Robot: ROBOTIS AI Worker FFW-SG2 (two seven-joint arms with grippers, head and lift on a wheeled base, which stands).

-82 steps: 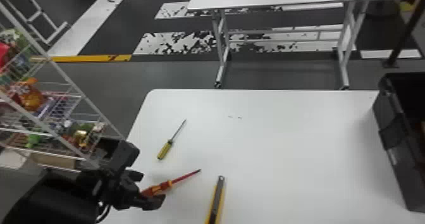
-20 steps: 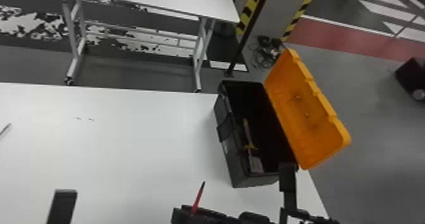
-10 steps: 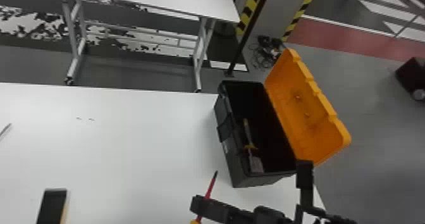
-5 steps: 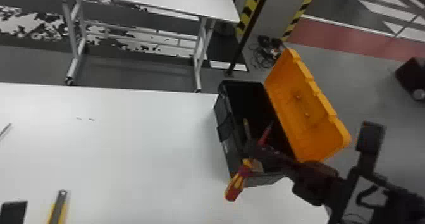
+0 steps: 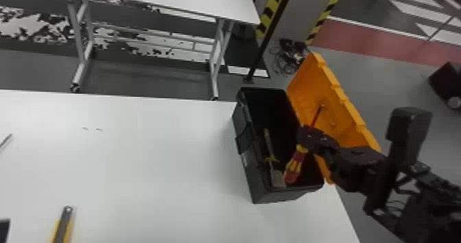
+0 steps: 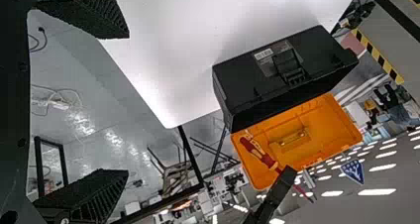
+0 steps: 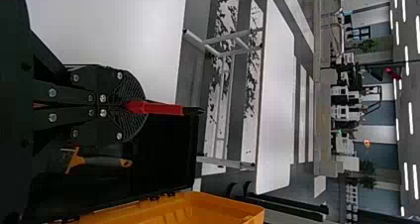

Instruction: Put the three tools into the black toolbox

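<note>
White tabletop (image 5: 154, 156) supports the black toolbox (image 5: 274, 195) near its right edge, orange lid (image 5: 339, 115) raised. Right gripper (image 5: 306, 136): jaws closed on the red screwdriver (image 5: 295, 166), held tilted over the box mouth. Left gripper (image 6: 126, 104): jaws apart, nothing between. Step in hand, as judged: depositing the first of three tools. Next move calls for lowering within the walls, then release. A scraper-like tool (image 7: 104, 161) lies inside. Outstanding: utility knife (image 5: 62, 227) and a slim metal shaft (image 5: 5, 141) at the head view's left edge. Hazards, as judged: handle catching the near rim, tip striking the lid. Bare tabletop left of the box offers ample room.
</note>
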